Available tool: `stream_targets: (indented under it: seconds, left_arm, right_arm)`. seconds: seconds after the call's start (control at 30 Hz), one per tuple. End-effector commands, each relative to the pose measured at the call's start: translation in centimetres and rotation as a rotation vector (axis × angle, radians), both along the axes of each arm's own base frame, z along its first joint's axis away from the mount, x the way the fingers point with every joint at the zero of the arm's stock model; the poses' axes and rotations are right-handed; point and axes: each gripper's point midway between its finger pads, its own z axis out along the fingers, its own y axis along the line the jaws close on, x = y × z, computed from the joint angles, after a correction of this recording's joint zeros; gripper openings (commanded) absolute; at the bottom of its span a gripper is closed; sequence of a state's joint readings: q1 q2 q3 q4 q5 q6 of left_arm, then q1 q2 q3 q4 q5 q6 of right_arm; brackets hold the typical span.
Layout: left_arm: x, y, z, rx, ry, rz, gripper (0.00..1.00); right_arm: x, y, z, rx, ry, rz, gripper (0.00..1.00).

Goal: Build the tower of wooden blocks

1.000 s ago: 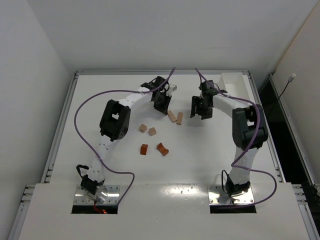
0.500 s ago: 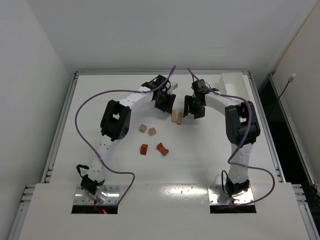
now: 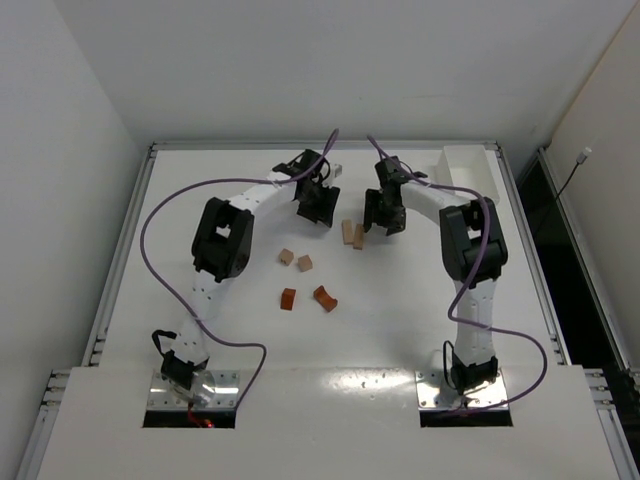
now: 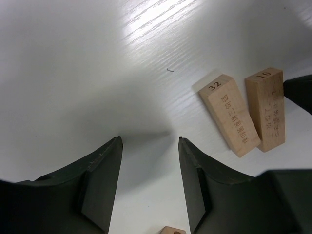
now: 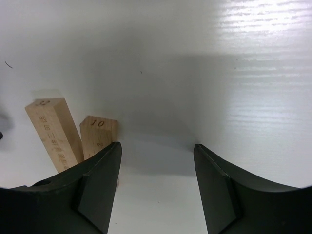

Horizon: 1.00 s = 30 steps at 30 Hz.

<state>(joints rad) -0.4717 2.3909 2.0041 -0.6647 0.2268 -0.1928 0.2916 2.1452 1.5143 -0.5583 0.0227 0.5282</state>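
Bars: 2, bar 32 [image 4: 229,114], bar 10 [image 4: 265,109] beside it, end hidden in right-wrist view.
Tan cubes [image 3: 286,257] [image 3: 305,263]: 2.
Red-brown pcs [image 3: 288,299] [image 3: 324,298]: 2.
Left tool [image 4: 149,141], right tool [image 5: 157,146]: apart, empty.

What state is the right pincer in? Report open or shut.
Open. The right pincer holds nothing; white table shows in its gap.

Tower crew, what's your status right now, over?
Left fingers open, empty. Right fingers open, empty. Two tan bars lying flat between them, nothing stacked. Nothing in the way.

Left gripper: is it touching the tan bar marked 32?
Apart. The left wrist view shows a strip of bare table between the left gripper and the bar marked 32, which lies flat off to one side.
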Motion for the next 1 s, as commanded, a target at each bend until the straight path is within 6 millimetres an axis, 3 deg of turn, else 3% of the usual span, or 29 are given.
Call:
stream_targets:
  seconds: [0.0,0.23,0.43,0.5,0.57,0.6,0.67,0.77,0.83,0.97]
  left_arm:
    - [0.1,1.3,2.2,0.005,-0.029,0.032,0.47]
    - [0.0,2.0,2.1,-0.009,-0.012,0.04,0.47]
    - [-0.3,1.9,1.8,-0.016,0.002,0.033,0.47]
    - [0.0,2.3,2.2,0.001,-0.014,0.058,0.47]
    - [0.1,3.3,2.6,0.019,-0.025,0.08,0.47]
    - [0.2,3.4,2.8,0.02,-0.034,0.093,0.47]
    - [-0.2,4.8,3.1,0.029,-0.034,0.116,0.47]
    - [-1.4,6.0,2.9,0.038,-0.016,0.128,0.47]
    - [-2.6,6.3,2.5,0.04,0.005,0.123,0.45]
    - [-3.3,6.9,3.8,0.005,-0.009,0.081,0.37]
  right_arm:
    - [1.6,0.9,0.3,-0.002,-0.041,-0.008,0.58]
    - [3.1,2.3,0.5,0.027,-0.066,0.009,0.58]
    - [3.0,3.0,0.8,0.047,-0.074,0.036,0.58]
    - [3.2,2.8,2.1,0.039,-0.108,0.028,0.58]
    - [3.1,1.6,2.8,0.006,-0.127,0.028,0.58]
    - [3.9,0.1,4.8,0.001,-0.172,0.006,0.58]
    - [3.9,-2.2,6.0,-0.03,-0.203,0.013,0.54]
    - [2.9,-3.1,8.8,0.003,-0.247,0.098,0.47]
    - [1.8,-2.4,9.7,0.083,-0.251,0.189,0.37]
    - [-2.6,1.1,10.9,0.234,-0.286,0.576,0.34]
